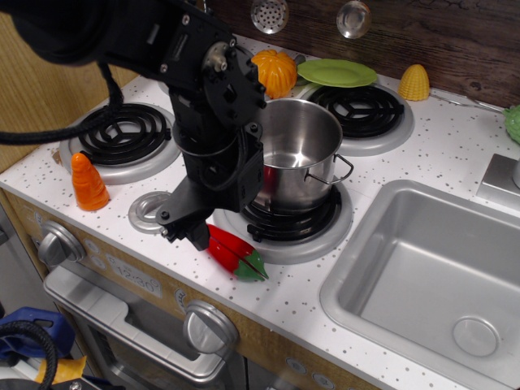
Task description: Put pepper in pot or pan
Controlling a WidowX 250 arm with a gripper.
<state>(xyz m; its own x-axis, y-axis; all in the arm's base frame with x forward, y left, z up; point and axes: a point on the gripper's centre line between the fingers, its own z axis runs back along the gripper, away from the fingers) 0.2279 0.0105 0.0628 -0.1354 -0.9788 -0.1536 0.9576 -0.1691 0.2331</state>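
1. The pepper (236,253) lies flat on the white speckled counter (325,301), just in front of the near-right burner (286,223), with its green stem cap pointing right and toward the counter's near edge. It sits partly over the burner's grey rim.
2. The gripper (188,231) hangs low over the pepper's left end, its black fingers angled down and left. The jaws are spread open, not pinching the red body, though the fingertips merge with the dark arm, and the pepper's left end is hidden behind them.
3. This low stance at the pepper's far-from-stem end reads as a grasp being set up, most likely because the red body offers a firmer hold than the tapering stem.
4. The pot (296,162) stands upright and lidless on that same burner, just behind the pepper, so the carry looks short: up, back and slightly right.
5. The arm's bulk stands right against the pot's left wall. I judge a straight lift is needed first, since the pot's rim is well above the pepper.
6. Open room: bare counter lies right of the pepper toward the sink (422,276). The near edge of the counter is close, so a nudged pepper could roll off.
7. The orange cone (88,183) on the left and the pumpkin (276,71) at the far side are well apart from this path.
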